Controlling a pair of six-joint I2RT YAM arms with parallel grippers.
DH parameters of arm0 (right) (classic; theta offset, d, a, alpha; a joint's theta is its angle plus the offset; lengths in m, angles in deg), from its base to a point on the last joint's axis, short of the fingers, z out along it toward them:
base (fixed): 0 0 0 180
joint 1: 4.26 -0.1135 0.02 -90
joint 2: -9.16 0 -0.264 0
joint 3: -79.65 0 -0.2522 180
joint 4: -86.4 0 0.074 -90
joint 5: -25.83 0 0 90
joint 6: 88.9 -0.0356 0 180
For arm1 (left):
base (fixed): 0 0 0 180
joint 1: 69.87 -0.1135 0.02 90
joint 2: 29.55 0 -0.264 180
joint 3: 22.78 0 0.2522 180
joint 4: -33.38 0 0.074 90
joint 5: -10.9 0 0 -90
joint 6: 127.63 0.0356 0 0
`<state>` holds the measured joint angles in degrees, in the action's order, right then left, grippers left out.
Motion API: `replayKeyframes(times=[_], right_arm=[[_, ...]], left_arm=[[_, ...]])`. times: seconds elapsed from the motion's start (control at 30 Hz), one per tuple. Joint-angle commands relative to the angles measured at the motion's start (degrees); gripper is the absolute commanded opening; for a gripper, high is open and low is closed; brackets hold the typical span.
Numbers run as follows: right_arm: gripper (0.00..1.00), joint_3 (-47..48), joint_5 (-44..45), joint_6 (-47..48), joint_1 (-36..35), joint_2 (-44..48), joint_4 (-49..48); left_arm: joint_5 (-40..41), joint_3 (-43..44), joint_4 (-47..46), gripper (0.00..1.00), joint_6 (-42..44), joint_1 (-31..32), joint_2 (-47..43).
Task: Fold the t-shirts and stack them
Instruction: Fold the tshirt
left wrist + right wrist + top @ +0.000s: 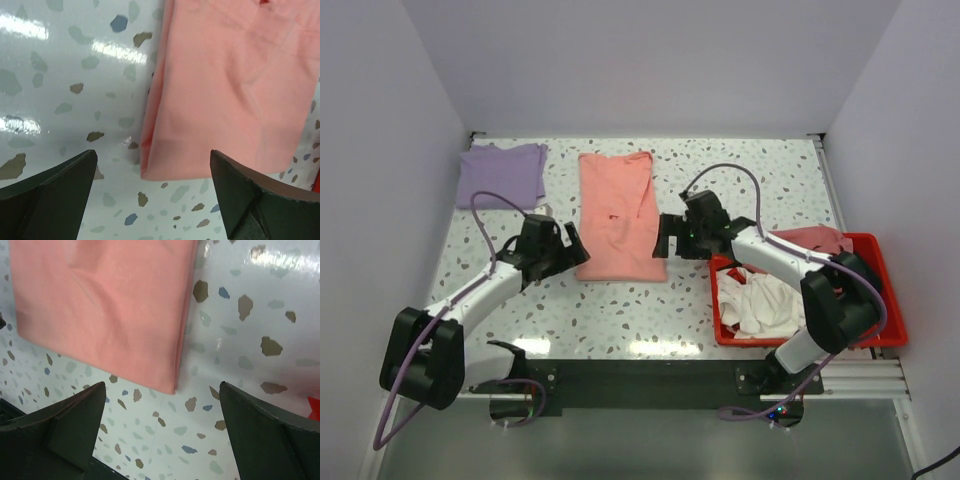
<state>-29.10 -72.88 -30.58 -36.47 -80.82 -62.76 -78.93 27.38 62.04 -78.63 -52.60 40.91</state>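
**A:** Salmon-pink t-shirt [618,215]: where do the tools stand to it?

**B:** The left tool [572,246] hovers at its near left corner, jaws spread wide and holding nothing. In the left wrist view that corner lies flat on the speckled bench [620,315], just beyond the gap between the fingers.

**A:** And the other one?

**B:** The right tool [666,236] hangs at the near right corner of the same shirt, jaws just as wide and also empty. I cannot tell whether either tool touches the cloth.

**A:** How does the shirt itself lie?

**B:** It is folded into a long strip with smooth folded edges down both sides. It runs from the middle of the bench toward the far edge.

**A:** What lies around it?

**B:** To its left, toward the far corner, a lavender t-shirt [502,175] lies folded flat, well apart. To its right, beyond the right tool, a red bin [880,340] holds a crumpled white t-shirt [760,305]. A dusty pink t-shirt [812,238] drapes over the bin's far edge.
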Motion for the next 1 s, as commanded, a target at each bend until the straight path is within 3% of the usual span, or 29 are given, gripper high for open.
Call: replayKeyframes(times=[0.0,0.17,0.4,0.67,0.77,0.87,0.9,0.97], right_arm=[[0.99,-3.52,-2.54,-2.24,-0.31,3.75,-2.4],[0.99,-6.51,-4.03,-3.47,-1.01,6.83,-4.42],[0.99,-8.19,-2.98,-4.27,-1.54,9.29,-3.63],[0.99,-9.68,-2.01,-5.14,-2.51,10.7,-3.81],[0.99,-10.12,-1.75,-5.23,-2.6,10.87,-3.72],[0.99,-10.21,-0.52,-5.06,-2.69,10.87,-2.85],[0.99,-10.21,-0.34,-4.88,-2.77,10.87,-2.58],[0.99,-9.95,-0.08,-4.44,-3.04,10.61,-2.4]], left_arm=[[-1.65,-3.7,-2.23,1.0,-1.72,-0.14,-2.43],[-2.45,-6.26,-5.14,0.95,-2.69,-0.14,-1.46],[-3.51,-8.1,-7.42,0.7,-3.92,-0.05,-0.14],[-5.44,-9.86,-10.59,0.54,-4.45,-0.14,1.79],[-5.0,-9.77,-10.85,0.4,-4.36,-0.05,3.19],[-6.66,-10.21,-11.2,0.19,-4.18,-0.05,4.34],[-6.84,-10.82,-11.47,0.06,-4.27,-0.05,4.08],[-7.11,-11.53,-11.38,0.0,-4.27,-0.05,3.73]])
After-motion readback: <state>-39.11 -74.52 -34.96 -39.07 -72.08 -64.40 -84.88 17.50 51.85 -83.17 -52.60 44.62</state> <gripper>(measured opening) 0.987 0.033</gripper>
